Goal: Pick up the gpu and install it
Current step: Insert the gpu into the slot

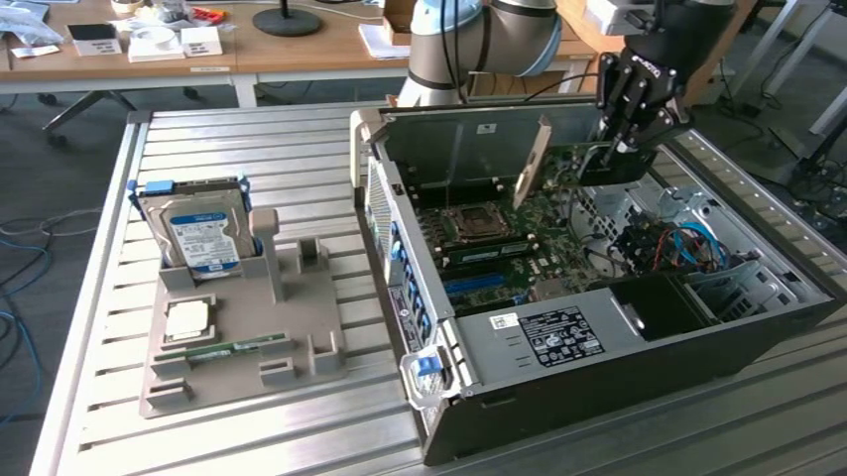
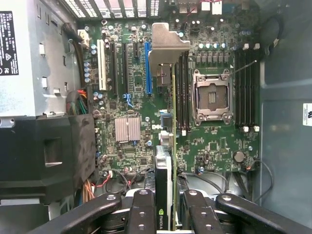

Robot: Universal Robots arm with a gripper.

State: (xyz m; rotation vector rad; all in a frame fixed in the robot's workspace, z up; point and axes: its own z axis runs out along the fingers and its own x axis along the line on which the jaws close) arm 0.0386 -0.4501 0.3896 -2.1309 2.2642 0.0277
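End effector [image 1: 620,149] is clamped on the gpu [image 1: 572,161], fingers [image 2: 144,209] pressing both faces of the card. Card hangs on edge over the open PC case [image 1: 741,327], silver bracket [image 1: 535,159] toward the case's rear wall. Wrist view has the gpu [image 2: 165,170] edge-on, running out from the end effector [image 2: 165,217], bracket [image 2: 168,44] at the far end. From that view the card lines up over the motherboard [image 2: 214,146], just beside the blue slot [image 2: 147,68] and between it and the CPU socket [image 2: 210,97]. Lower edge looks raised off the board in the exterior view; can't tell if any part touches a slot. Case lies on its side on the slatted metal surface [image 1: 238,149], power supply [image 1: 556,332] at the near end. Grey holder [image 1: 265,337] sits well apart at the exterior view's left, carrying the hard drive [image 1: 205,238] upright and a memory stick [image 1: 225,352] lying flat.
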